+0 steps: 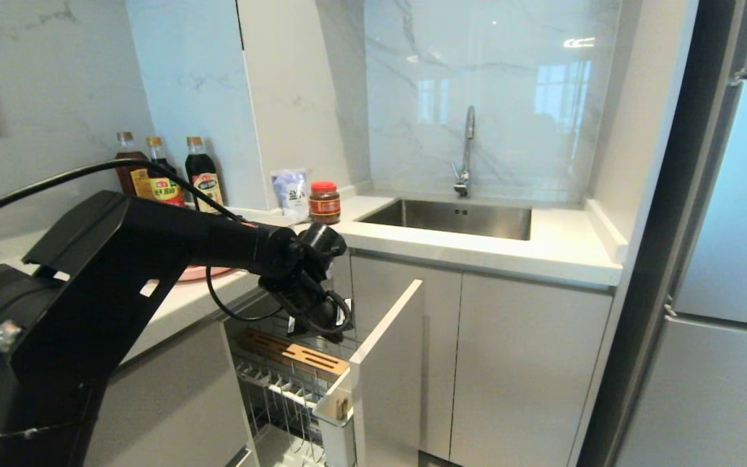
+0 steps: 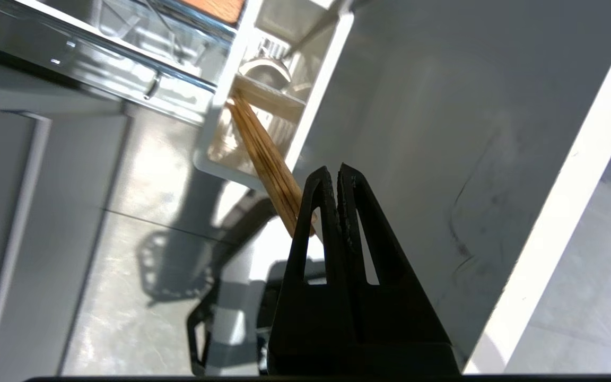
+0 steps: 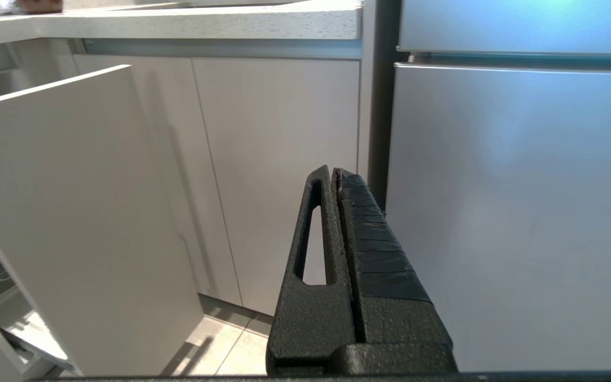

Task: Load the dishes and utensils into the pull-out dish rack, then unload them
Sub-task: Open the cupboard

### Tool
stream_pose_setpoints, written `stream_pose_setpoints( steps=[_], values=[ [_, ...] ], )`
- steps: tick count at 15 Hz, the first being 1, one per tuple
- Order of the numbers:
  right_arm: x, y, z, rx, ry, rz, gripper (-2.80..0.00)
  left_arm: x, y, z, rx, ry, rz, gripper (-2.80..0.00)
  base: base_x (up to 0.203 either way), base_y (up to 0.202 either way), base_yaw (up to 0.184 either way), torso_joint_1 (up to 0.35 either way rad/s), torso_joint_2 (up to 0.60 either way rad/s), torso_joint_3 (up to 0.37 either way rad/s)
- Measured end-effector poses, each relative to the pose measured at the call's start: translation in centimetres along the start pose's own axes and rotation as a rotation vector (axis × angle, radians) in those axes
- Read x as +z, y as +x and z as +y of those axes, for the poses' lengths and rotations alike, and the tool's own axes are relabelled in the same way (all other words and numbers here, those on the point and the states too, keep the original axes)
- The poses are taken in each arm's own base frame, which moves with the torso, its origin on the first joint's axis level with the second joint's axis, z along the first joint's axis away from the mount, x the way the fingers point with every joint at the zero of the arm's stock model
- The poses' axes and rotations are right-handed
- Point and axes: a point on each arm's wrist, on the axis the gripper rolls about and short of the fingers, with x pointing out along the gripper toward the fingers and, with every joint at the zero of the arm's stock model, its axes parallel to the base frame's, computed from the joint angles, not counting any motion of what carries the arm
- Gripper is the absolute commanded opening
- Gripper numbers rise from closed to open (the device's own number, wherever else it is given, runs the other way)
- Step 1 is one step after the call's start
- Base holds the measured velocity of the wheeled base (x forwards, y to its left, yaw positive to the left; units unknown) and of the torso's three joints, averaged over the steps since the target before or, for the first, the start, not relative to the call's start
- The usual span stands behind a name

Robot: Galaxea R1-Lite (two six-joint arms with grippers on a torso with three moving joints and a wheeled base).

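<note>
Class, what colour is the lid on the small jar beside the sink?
Red; the jar's lid shows best in the head view.

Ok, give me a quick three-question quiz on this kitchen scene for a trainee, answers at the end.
1. True or false: the pull-out dish rack is pushed fully into the cabinet.
2. Where do the lower ends of the chopsticks sit? A: in the sink. B: in the white utensil cup. C: on the countertop.
3. Which arm's tool hangs over the rack?

Key
1. False: it is pulled out.
2. B.
3. The left tool, its fingers shut, right by the chopsticks' upper ends.
</note>
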Motion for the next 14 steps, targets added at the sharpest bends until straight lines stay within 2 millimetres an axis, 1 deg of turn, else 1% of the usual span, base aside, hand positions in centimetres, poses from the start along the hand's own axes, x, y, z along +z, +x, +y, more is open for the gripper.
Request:
stream_pose_setpoints(
  steps=[8, 14],
  values=[
    [0.0, 0.0, 0.0, 0.000, 0.000, 0.000, -2.80, -2.3, 0.6, -2.8, -0.169, 0.031, 0.131, -2.80, 0.000, 0.000, 0.000, 0.000, 0.00, 0.000],
    [0.0, 0.0, 0.0, 0.000, 0.000, 0.000, -2.80, -3.7, 0.5, -4.3, -0.187, 0.071, 0.158, -2.80, 0.000, 0.000, 0.000, 0.000, 0.00, 0.000]
  ],
)
